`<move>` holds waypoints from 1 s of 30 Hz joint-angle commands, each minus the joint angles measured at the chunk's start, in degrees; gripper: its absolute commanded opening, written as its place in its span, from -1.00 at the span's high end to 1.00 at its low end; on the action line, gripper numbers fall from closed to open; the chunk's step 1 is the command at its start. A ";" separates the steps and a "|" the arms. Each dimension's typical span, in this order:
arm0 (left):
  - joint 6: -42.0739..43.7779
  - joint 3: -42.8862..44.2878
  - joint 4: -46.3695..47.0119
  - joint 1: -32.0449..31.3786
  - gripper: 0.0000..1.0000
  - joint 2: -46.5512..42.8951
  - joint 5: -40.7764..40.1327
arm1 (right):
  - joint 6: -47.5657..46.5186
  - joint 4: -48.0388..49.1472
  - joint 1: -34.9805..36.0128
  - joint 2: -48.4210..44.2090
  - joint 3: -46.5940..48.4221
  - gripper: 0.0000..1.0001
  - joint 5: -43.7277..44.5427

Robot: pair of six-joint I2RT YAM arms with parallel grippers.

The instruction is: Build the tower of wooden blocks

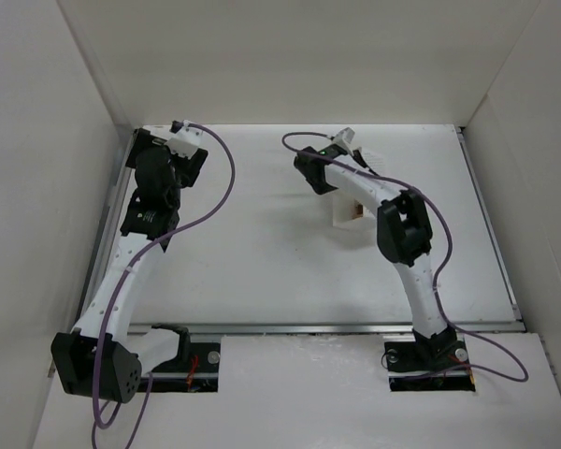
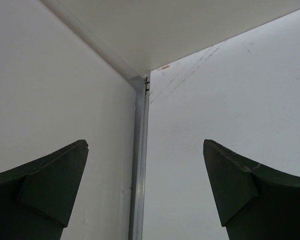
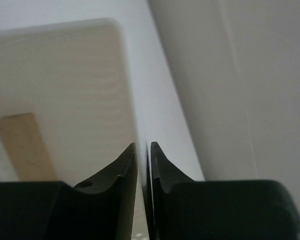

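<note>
Now the right gripper (image 3: 142,146) has its two dark fingers (image 3: 121,172) drawn together, with only a thin pale slit between the tips. It sits low at the right-hand edge of the white box (image 3: 65,75). In the right wrist view the box's side runs straight down into that slit. The fingers are pinching the box wall.

A light tan block (image 3: 25,147) lies inside the box, flat on its floor. It is left of the closed fingertips and apart from them, with bare box floor between. Its lower end is hidden behind the gripper body, and the view is blurred.

From the top camera, the box is held up off the table (image 1: 262,262) and is partly covered by the right arm. A small dark reddish-brown block (image 1: 357,212) shows at the box, close under the arm. It is too small to tell how it lies.

The left gripper (image 2: 145,142) is well away from the box, at the far left corner of the table. Its fingers (image 2: 50,190) are spread wide with nothing between them, and they face the metal rail (image 2: 139,175) at the wall.
</note>
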 commanded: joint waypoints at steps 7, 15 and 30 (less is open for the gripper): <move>0.43 -0.32 3.11 -0.81 -1.00 -1.81 -0.18 | -5.73 -3.90 8.70 7.47 13.78 -0.77 -15.17; -0.09 0.21 2.50 -0.81 -1.00 -1.28 0.87 | -20.64 16.73 6.78 -13.06 2.99 -0.92 -47.54; -0.71 9.24 -15.05 -3.44 -1.00 3.72 23.86 | -22.79 29.12 -8.59 -24.60 -11.60 -1.00 -69.94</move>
